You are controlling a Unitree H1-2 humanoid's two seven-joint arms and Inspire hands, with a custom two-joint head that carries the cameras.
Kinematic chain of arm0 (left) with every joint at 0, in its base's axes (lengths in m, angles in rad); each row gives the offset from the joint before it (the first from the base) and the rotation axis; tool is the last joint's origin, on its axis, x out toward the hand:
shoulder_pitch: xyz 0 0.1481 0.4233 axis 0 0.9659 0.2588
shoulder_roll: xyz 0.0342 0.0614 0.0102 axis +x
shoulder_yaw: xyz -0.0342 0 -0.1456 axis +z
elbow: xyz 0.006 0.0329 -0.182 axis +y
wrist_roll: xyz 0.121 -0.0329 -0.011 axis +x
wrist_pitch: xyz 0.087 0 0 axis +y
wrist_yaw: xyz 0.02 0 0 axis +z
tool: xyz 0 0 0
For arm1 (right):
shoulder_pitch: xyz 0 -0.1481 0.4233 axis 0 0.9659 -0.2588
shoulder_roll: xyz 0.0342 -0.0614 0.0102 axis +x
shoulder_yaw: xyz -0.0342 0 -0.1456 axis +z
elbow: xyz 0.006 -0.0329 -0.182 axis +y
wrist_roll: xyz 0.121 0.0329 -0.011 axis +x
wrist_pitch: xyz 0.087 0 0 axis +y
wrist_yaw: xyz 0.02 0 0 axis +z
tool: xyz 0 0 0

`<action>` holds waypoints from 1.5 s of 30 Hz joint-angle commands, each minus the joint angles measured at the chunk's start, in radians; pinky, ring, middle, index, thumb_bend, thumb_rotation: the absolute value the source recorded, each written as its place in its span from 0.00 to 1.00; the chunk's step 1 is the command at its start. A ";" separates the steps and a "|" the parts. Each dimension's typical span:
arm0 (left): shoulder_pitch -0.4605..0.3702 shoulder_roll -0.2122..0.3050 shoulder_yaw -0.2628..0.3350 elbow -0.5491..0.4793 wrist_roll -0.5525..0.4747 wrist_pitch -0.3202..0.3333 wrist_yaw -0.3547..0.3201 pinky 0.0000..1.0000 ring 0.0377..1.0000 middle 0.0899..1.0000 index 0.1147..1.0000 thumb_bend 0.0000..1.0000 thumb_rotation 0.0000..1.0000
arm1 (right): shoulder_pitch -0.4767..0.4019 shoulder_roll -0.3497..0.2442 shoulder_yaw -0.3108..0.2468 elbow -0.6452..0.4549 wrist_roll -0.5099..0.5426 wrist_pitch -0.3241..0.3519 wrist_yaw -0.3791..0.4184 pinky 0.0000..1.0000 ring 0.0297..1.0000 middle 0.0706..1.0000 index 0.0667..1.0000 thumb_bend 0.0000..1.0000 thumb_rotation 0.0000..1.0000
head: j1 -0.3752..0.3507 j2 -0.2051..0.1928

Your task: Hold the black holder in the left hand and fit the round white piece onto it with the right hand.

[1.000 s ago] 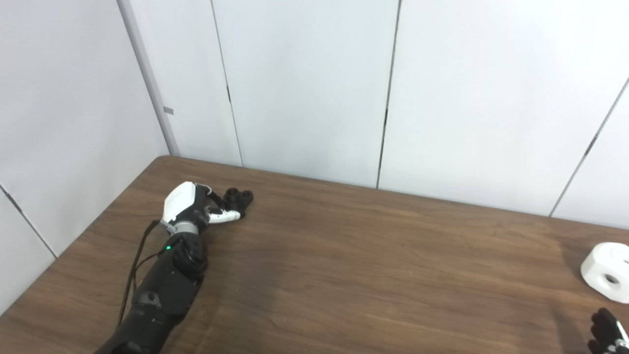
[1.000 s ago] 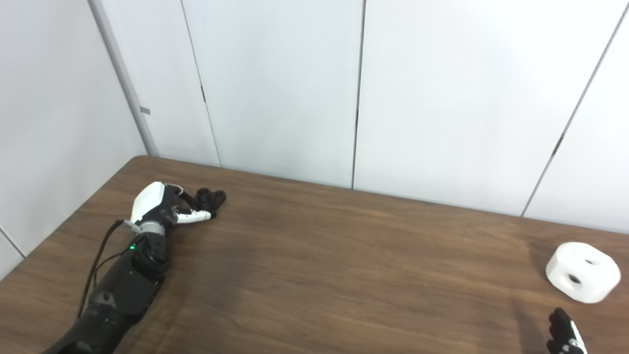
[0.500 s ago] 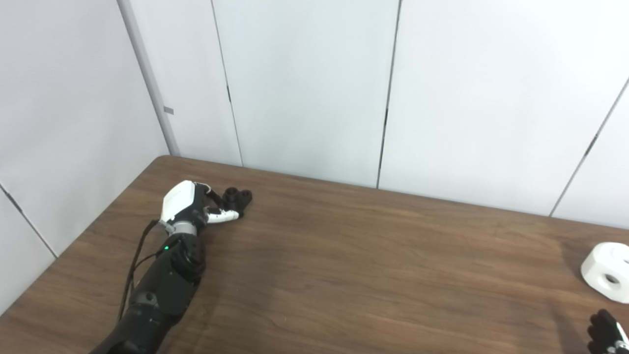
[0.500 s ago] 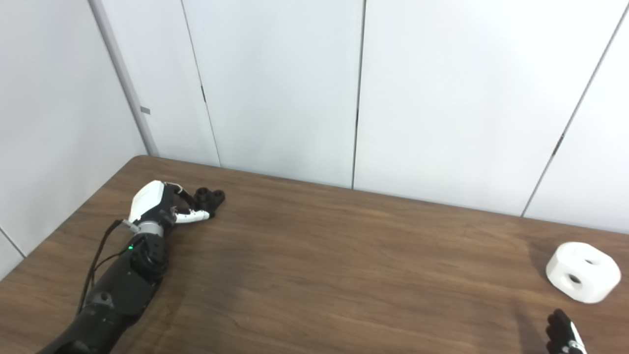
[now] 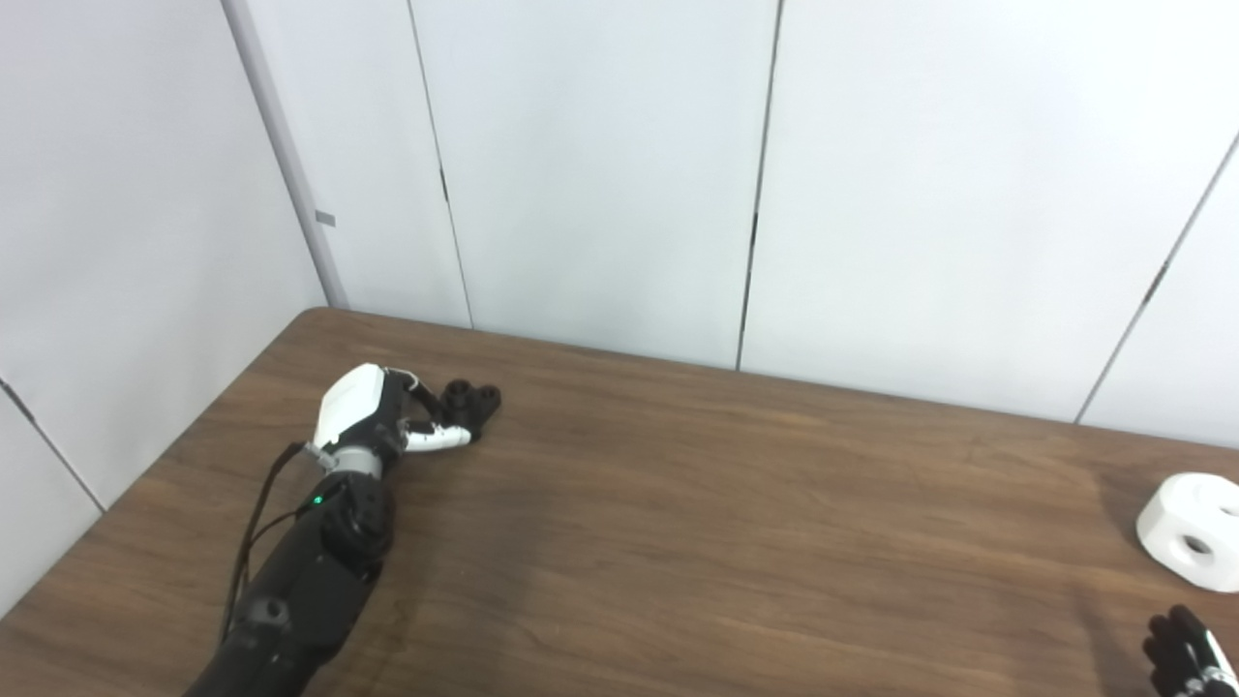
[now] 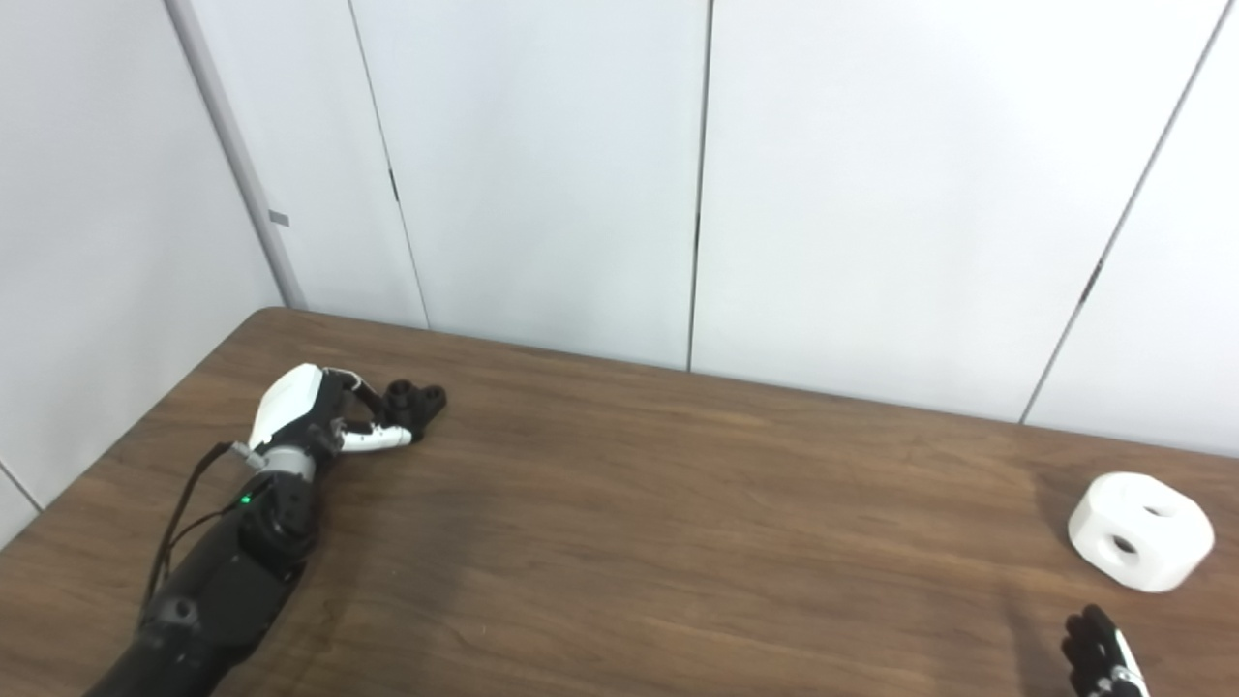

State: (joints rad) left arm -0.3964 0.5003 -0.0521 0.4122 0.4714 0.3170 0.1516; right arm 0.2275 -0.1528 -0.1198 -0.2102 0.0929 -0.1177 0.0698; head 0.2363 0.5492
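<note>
Over the last second little has changed: my left robot hand (image 5: pixel 373 418) has stayed at the far left of the table (image 5: pixel 678 503), fingers curled around the black holder (image 5: pixel 468 403), which still sits on the wood. The round white piece (image 6: pixel 1140 530) waits far right, untouched; the right robot hand (image 6: pixel 1099 661) is barely in view, grip unreadable.

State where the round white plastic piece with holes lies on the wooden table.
The round white plastic piece lies at the table's far right edge, just beyond the right hand and far from the black holder.
</note>
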 commanded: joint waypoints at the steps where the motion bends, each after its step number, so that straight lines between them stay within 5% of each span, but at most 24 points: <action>1: 0.003 0.011 -0.013 -0.064 0.000 0.010 -0.039 1.00 0.90 0.76 0.42 0.52 0.05 | 0.016 0.028 0.005 -0.025 0.001 -0.001 -0.014 1.00 0.95 0.95 0.95 0.69 0.97 | -0.003 0.002; 24: 0.131 -0.050 -0.121 -0.524 0.100 0.050 -0.211 1.00 0.90 0.77 0.42 0.52 0.05 | 0.015 0.047 0.050 -0.063 -0.030 0.045 -0.069 1.00 0.98 0.97 0.99 0.54 0.97 | -0.086 0.022; 45: 0.302 -0.131 -0.207 -0.724 0.213 -0.025 -0.255 1.00 0.89 0.77 0.42 0.52 0.05 | 0.014 0.051 0.092 -0.067 -0.062 0.042 -0.108 1.00 0.96 0.94 0.97 0.55 0.96 | -0.187 0.078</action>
State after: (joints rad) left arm -0.0873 0.3716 -0.2641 -0.2633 0.6663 0.3246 -0.1163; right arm 0.2289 -0.1428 -0.0325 -0.2426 0.0330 -0.0509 -0.0397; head 0.0537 0.6243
